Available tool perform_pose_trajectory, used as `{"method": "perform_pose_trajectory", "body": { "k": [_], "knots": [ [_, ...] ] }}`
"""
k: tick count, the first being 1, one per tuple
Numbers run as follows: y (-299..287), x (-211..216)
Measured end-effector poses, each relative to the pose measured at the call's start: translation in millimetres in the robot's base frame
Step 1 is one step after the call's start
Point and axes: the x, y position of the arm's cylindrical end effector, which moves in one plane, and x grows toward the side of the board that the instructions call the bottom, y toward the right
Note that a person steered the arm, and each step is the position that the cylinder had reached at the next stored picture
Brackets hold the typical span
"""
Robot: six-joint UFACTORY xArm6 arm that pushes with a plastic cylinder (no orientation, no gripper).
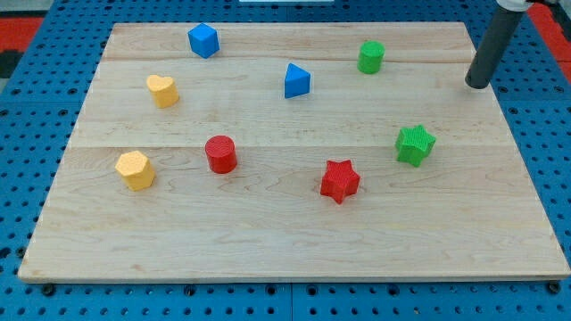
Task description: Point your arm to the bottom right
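My tip [478, 85] rests on the wooden board [268, 241] near its right edge, toward the view's top right. The rod rises from it up and to the right, out of the view. The nearest blocks are the green cylinder [371, 57] to the tip's left and the green star [415, 144] below and to its left. The tip touches no block. The board's bottom right corner [544, 267] lies far below the tip.
A blue cube [203, 40] sits at the top left, a blue triangular block [296, 81] at the top centre. A yellow heart [162, 90] and a yellow hexagonal block [135, 169] are on the left. A red cylinder [220, 153] and a red star [339, 180] lie mid-board.
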Motion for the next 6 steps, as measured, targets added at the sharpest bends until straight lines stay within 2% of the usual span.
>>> {"method": "perform_pose_trajectory", "body": {
  "k": [6],
  "knots": [
    [3,12]
  ]
}}
